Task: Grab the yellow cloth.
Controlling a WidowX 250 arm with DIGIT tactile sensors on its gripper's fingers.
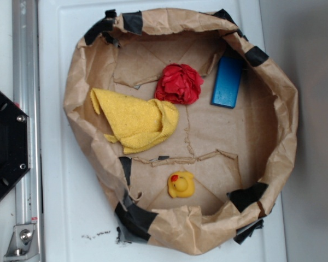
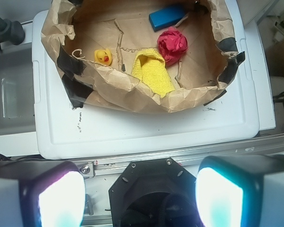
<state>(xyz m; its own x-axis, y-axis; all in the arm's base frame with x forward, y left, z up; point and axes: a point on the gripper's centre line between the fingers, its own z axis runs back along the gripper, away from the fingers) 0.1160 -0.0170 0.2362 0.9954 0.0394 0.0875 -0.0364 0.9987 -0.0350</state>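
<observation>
The yellow cloth (image 1: 135, 123) lies crumpled at the left of the paper basin (image 1: 273, 131), just beside the red cloth (image 1: 179, 83), well apart from the duck (image 1: 181, 185). In the wrist view the fingers (image 2: 61, 201) stand wide, holding nothing, far back, probably poised to approach.

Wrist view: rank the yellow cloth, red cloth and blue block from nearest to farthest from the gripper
Measured from the gripper at the bottom of the wrist view:
1. yellow cloth, draped at the near wall of the paper basin, centre.
2. red cloth, just behind it, slightly right.
3. blue block, at the far wall.
</observation>
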